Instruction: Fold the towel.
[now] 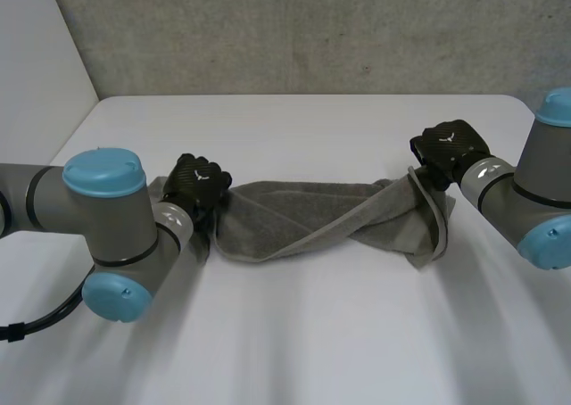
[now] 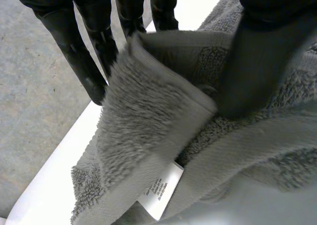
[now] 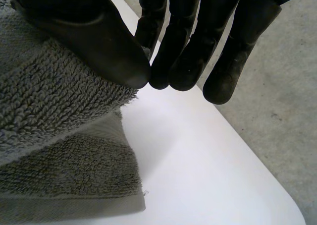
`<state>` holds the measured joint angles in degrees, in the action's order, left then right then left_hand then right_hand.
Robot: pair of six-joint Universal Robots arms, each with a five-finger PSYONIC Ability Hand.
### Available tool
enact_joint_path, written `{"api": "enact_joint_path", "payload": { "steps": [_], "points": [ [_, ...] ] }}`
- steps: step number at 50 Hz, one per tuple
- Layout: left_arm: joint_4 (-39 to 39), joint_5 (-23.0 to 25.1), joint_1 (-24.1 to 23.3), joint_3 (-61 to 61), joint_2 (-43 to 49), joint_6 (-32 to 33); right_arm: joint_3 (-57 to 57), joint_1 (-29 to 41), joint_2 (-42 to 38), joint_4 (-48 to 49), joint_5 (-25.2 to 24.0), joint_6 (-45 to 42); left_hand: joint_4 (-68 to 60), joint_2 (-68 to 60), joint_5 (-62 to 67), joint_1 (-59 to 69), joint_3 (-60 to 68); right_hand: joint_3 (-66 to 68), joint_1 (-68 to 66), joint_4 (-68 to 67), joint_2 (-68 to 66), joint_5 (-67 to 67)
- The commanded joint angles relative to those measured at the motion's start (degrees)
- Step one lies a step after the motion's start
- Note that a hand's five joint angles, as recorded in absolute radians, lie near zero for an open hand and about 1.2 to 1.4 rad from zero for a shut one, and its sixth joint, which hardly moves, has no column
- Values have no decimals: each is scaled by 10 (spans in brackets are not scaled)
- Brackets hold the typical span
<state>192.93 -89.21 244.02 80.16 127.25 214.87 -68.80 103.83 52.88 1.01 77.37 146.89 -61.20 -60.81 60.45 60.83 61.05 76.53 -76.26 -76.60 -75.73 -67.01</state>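
The grey towel (image 1: pixel 312 218) lies stretched across the white table (image 1: pixel 312 334), its long axis running straight from one hand to the other. It is loosely bunched and twisted along its middle.

The left hand (image 1: pixel 198 184) sits on the towel's one end. In its wrist view the thumb (image 2: pixel 252 71) presses down on the pile while the fingers (image 2: pixel 74 51) reach past a turned-up corner of the cloth (image 2: pixel 148 121), so the corner lies between them but is not pinched. A white care label (image 2: pixel 161 190) shows under that fold, below the palm.

The right hand (image 1: pixel 451 151) holds the opposite end slightly raised off the table. Its thumb (image 3: pixel 99 41) meets the fingers (image 3: pixel 183 51) at their tips, nipping the towel's edge (image 3: pixel 54 101). The rest of that end hangs beneath the palm onto the table (image 3: pixel 198 175).
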Motion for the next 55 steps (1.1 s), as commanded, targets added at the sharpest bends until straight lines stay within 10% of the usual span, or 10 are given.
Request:
{"api": "enact_joint_path", "payload": {
  "steps": [1,23,35,48,55],
  "points": [
    [3,-2,1,-24,-9,-6,12,0,1,-33,0,-20,-171,-175,78,174,172,35,-37,-34,-43,-30],
    [-9,-3,47,-23,-194,-89,53,-55,220,-237,-56,-78,-188,-192,96,192,189,35,-37,-34,-43,-30],
    [-69,-3,64,-104,-104,-78,124,-42,123,-282,-69,-135,-188,-192,96,192,189,35,-37,-34,-43,-30],
    [181,-5,58,-214,-74,-76,171,13,58,172,-17,-145,-188,-192,96,192,189,35,-37,-34,-43,-30],
    [288,-1,58,-169,-157,-201,96,17,155,345,-22,-84,-188,-192,96,192,189,35,-37,-34,-43,-30]
  ]
}}
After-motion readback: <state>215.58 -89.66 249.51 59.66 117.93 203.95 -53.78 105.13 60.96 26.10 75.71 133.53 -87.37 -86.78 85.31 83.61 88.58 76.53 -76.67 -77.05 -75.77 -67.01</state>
